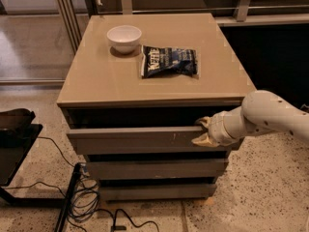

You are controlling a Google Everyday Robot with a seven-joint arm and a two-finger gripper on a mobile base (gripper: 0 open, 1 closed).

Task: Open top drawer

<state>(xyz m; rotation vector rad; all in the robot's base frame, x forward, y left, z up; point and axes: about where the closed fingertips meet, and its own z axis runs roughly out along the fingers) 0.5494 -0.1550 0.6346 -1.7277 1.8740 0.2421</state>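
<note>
The top drawer (140,140) is the wide grey-taupe front just under the cabinet top, with small pale scratches right of centre. A dark gap shows above its top edge. My gripper (203,131) is at the drawer's right end, on a white arm that comes in from the right. One finger hooks over the front's top edge. The other fingertip (201,140) lies against the front face. The gripper is closing on the drawer front. The drawer's inside is hidden.
Two narrower grey drawer fronts (154,168) sit below. On the cabinet top (106,81) stand a white bowl (124,36) and a dark chip bag (169,61). Cables (87,202) and a black stand (14,144) lie on the floor at the left.
</note>
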